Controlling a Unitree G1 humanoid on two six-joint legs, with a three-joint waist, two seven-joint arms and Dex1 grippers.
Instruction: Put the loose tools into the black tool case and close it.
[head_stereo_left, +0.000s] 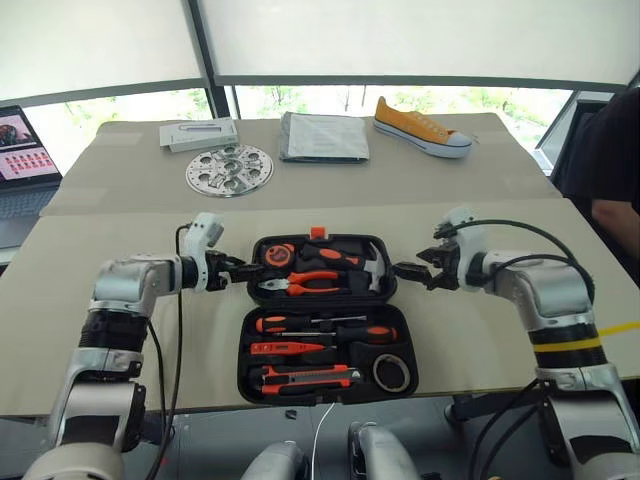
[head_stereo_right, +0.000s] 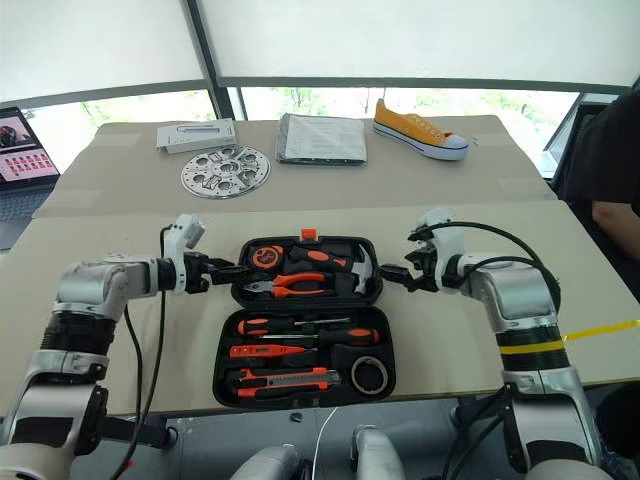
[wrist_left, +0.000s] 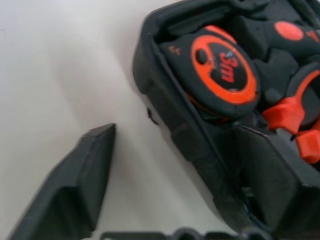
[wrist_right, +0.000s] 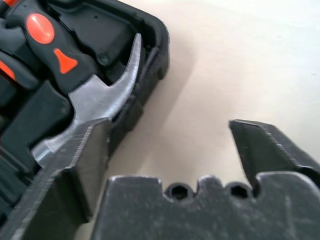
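Observation:
The black tool case (head_stereo_left: 243, 352) lies open flat in front of me, its orange latch (head_stereo_left: 318, 232) on the far edge. In the near half lie two screwdrivers (head_stereo_left: 300, 323) (head_stereo_left: 365, 334), the slim orange tester (head_stereo_left: 288, 348), the utility knife (head_stereo_left: 305, 378) and the tape roll (head_stereo_left: 391, 373), each in a recess. The far half holds pliers (head_stereo_left: 310, 283), a hammer (wrist_right: 95, 95) and a tape measure (wrist_left: 220, 70). My left gripper (head_stereo_left: 240, 268) is open at the far half's left edge. My right gripper (head_stereo_left: 412, 272) is open at its right edge, one finger (wrist_right: 75, 165) over the rim.
At the table's far side are a grey flat box (head_stereo_left: 199, 134), a perforated metal disc (head_stereo_left: 229, 169), a grey wrapped packet (head_stereo_left: 322, 136) and a yellow sneaker (head_stereo_left: 420, 128). A laptop (head_stereo_left: 22, 160) stands at the far left. A person in black (head_stereo_left: 610, 170) sits at the right.

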